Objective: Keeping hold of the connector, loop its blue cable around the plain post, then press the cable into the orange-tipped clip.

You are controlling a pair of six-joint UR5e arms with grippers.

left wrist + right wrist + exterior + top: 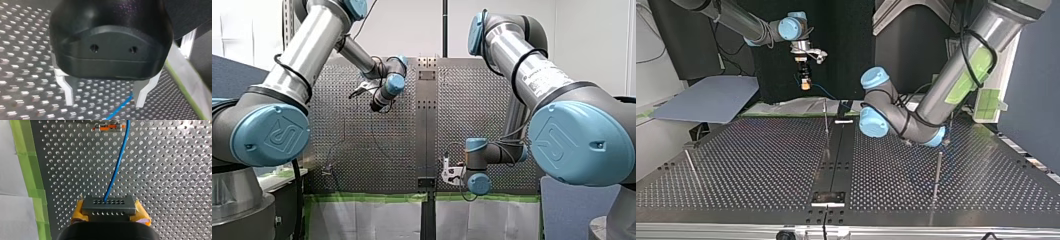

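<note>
In the right wrist view my right gripper (pixel 109 212) is shut on a grey connector (pixel 108 203), with its yellow pads (pixel 78 211) against both sides. The blue cable (pixel 120 162) leaves the connector and runs ahead over the perforated board, passing beside the orange-tipped clip (pixel 107 127). In the top view that gripper (pixel 806 80) hangs above the table's far edge. My left gripper (pixel 105 100) is open close over the board, its metal fingers (pixel 67 92) apart, and a stretch of blue cable (pixel 122 106) lies on the board between them. A thin post (pixel 937 172) stands near my left arm.
Two more thin posts (pixel 826 117) (pixel 691 165) rise from the board. Green tape (pixel 30 170) marks the board's edge beside my right gripper. A dark central rail (pixel 838 150) splits the table. A grey panel (pixel 711 97) lies at the top view's far left.
</note>
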